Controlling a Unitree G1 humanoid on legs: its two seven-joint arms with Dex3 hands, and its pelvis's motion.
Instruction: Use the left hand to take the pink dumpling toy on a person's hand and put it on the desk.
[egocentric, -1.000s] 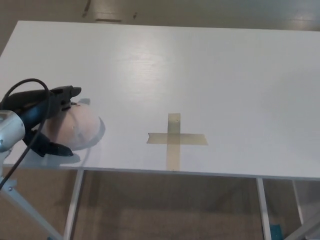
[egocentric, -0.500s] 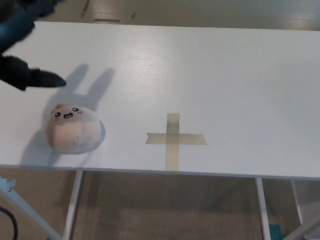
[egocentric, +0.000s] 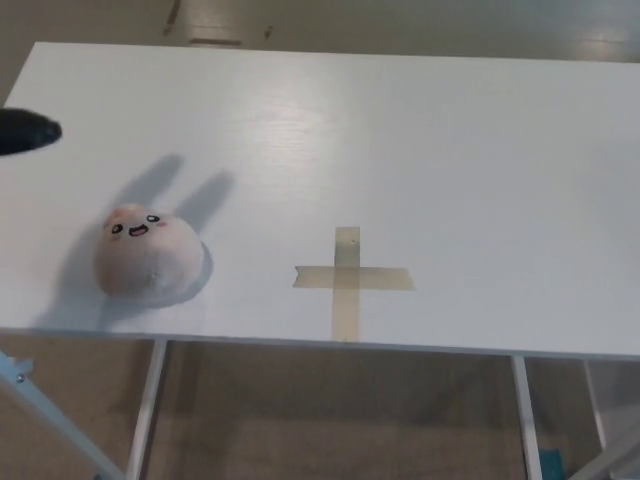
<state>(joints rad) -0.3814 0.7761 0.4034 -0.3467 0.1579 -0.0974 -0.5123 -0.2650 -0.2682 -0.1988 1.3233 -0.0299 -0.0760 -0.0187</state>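
Note:
The pink dumpling toy (egocentric: 147, 256), round with a small smiling face, rests on the white desk (egocentric: 420, 150) near its front left edge. Nothing touches it. Only a black tip of my left hand (egocentric: 27, 132) shows at the picture's left edge, raised above the desk, up and to the left of the toy. Its shadow on the desk beside the toy shows two fingers spread apart, and the hand holds nothing. My right hand is out of the picture. No person's hand is in view.
A cross of tan tape (egocentric: 349, 277) is stuck to the desk near the front edge, right of the toy. Metal desk legs (egocentric: 146, 405) and the brown floor show below the front edge.
My left hand has let go of the toy and drawn up and off to the left, almost out of view. The toy stays where it was set down.

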